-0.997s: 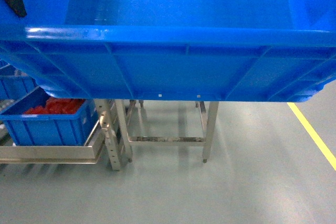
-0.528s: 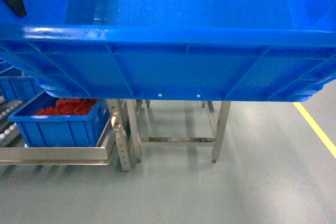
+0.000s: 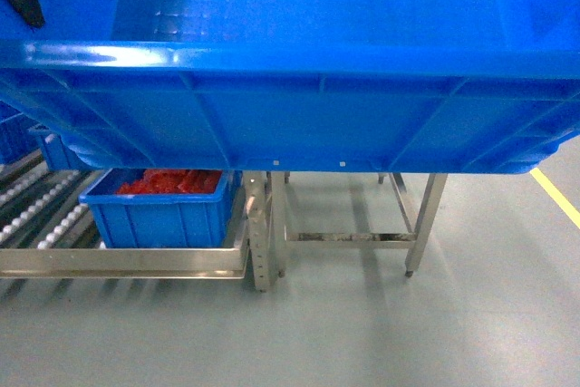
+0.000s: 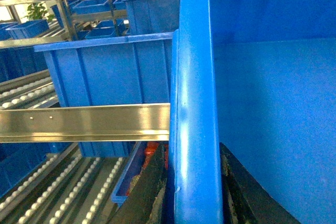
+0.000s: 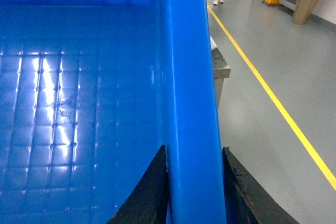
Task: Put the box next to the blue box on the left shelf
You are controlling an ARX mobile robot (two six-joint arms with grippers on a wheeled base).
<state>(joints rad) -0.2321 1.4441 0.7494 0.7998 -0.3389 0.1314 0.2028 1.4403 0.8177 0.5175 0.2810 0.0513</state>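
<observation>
While box (image 3: 299,106) held aloft, red-filled crate (image 3: 163,210) occupies shelf (image 3: 118,262).

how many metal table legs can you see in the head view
2 clearly: one leg at the right and one at the left of the steel table, beside the roller shelf. Rear legs are mostly hidden behind the held box.

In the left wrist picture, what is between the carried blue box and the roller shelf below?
In the left wrist view, a shiny steel rail crosses between the box and the roller shelf; another blue crate stands behind it.
</observation>
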